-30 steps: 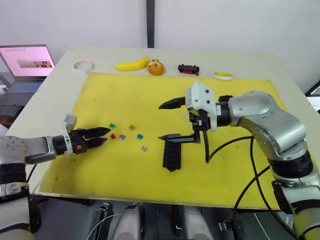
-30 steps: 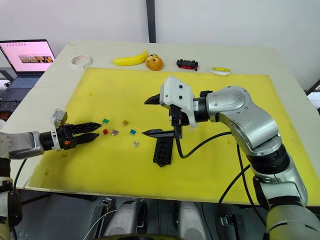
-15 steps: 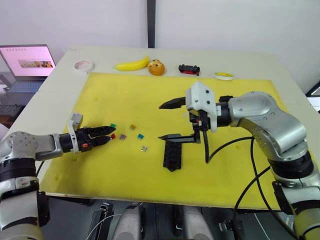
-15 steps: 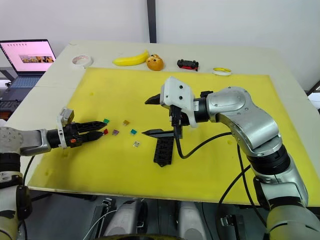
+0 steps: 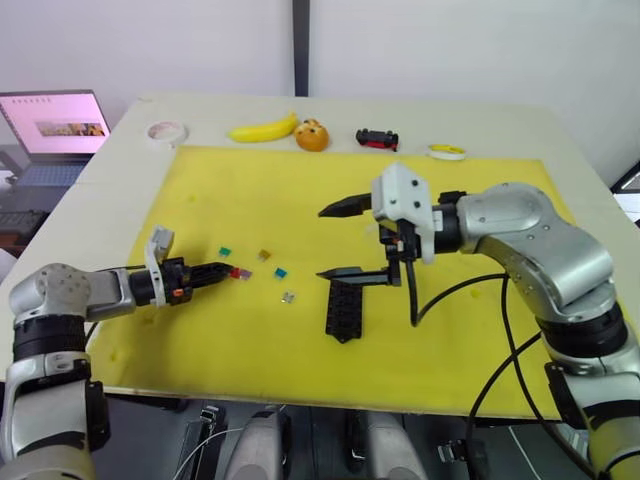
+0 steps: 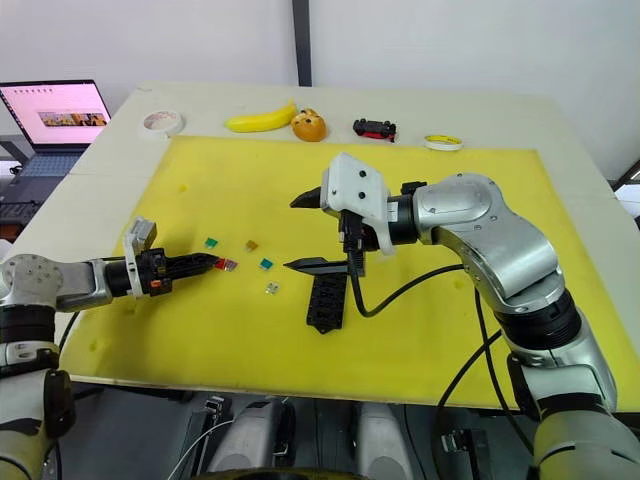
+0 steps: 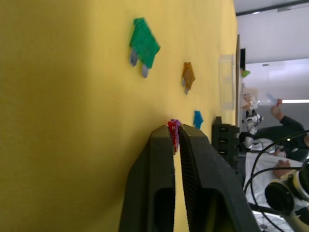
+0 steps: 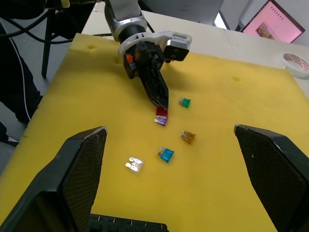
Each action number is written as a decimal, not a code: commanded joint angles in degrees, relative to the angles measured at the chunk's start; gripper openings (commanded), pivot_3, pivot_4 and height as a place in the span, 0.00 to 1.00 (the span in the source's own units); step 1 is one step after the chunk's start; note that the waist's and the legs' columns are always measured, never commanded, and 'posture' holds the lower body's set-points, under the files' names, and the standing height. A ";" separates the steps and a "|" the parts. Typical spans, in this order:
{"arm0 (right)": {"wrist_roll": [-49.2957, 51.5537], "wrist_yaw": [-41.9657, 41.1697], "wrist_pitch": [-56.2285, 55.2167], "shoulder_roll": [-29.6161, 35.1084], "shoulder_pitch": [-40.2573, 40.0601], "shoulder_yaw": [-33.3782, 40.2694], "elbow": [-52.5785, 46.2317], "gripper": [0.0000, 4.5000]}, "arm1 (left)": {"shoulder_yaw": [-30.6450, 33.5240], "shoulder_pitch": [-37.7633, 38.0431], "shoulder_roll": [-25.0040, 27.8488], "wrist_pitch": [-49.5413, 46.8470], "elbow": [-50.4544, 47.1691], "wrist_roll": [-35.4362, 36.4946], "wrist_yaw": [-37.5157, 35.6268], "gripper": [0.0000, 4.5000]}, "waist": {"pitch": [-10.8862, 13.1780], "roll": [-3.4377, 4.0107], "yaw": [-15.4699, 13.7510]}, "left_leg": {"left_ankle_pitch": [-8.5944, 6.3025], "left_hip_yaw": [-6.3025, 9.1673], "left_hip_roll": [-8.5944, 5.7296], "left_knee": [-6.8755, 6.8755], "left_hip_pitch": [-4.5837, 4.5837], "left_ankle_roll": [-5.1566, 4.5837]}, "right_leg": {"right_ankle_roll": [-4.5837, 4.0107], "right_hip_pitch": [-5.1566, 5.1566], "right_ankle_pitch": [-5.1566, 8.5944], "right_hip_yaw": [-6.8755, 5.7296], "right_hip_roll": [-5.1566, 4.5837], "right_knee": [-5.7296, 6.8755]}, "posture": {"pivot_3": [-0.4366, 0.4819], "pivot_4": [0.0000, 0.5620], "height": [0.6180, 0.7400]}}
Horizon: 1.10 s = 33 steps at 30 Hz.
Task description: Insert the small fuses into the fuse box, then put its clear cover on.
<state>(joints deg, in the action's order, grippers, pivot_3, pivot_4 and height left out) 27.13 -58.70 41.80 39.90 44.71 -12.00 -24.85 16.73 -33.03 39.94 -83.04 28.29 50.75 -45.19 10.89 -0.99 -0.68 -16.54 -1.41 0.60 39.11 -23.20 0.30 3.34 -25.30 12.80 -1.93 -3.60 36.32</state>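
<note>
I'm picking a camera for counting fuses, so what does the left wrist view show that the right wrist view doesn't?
The left wrist view adds the clear cover, past the fuses. The right wrist view adds the grey-white fuse, the laptop and the tape roll. Both share the left tool closed on the red fuse, plus the green fuse, brown fuse and teal fuse on the yellow mat.

The fuse box [image 5: 345, 308] lies flat (black, slotted), with the small fuses [image 8: 164, 130] scattered well apart from it.
</note>
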 commanded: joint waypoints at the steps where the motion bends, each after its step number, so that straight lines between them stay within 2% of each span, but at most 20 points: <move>1: -0.23 0.46 -0.58 0.57 0.36 0.86 -2.28 1.00 | -2.75 1.57 -0.13 0.77 0.17 -2.12 -2.04 0.05 | -0.01 0.01 0.00 | 0.00 -0.01 0.00 0.00 0.00 0.00 | 0.00 0.00 0.00 0.00 0.00 0.00 | 0.48 0.27 0.98; 14: -0.23 0.89 -0.24 0.82 0.23 0.86 -2.69 1.00 | -7.06 2.86 0.51 5.20 -0.35 -7.06 -7.57 0.05 | -0.05 0.09 -0.04 | 0.00 -0.02 0.00 0.00 0.02 0.00 | 0.00 0.01 0.00 0.00 0.00 0.02 | 0.48 0.27 0.98; 23: -0.05 1.14 0.12 0.94 0.04 0.90 -3.14 1.00 | -7.63 5.16 1.53 5.82 -1.61 -7.97 -9.46 0.02 | -0.09 0.15 0.12 | 0.00 -0.03 0.01 0.00 0.08 -0.01 | 0.01 0.02 0.00 0.01 0.01 0.08 | 0.48 0.27 0.98; 33: 0.18 1.09 0.09 1.02 0.08 0.70 -3.14 1.00 | -0.41 7.87 1.98 2.26 -5.66 -3.30 -9.79 0.02 | -0.09 0.15 1.06 | -0.03 -0.06 0.09 -0.01 0.07 -0.06 | 0.02 -0.01 0.00 0.02 0.04 0.09 | 0.48 0.27 0.98</move>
<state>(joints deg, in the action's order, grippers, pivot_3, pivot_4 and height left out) 27.21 -57.75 42.16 40.42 44.68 -12.13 -25.82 15.74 -26.87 41.99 -78.46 23.03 46.88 -55.55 10.80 -0.84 0.38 -16.58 -1.47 0.69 39.09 -23.13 0.24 3.36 -25.32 12.80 -1.91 -3.57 36.40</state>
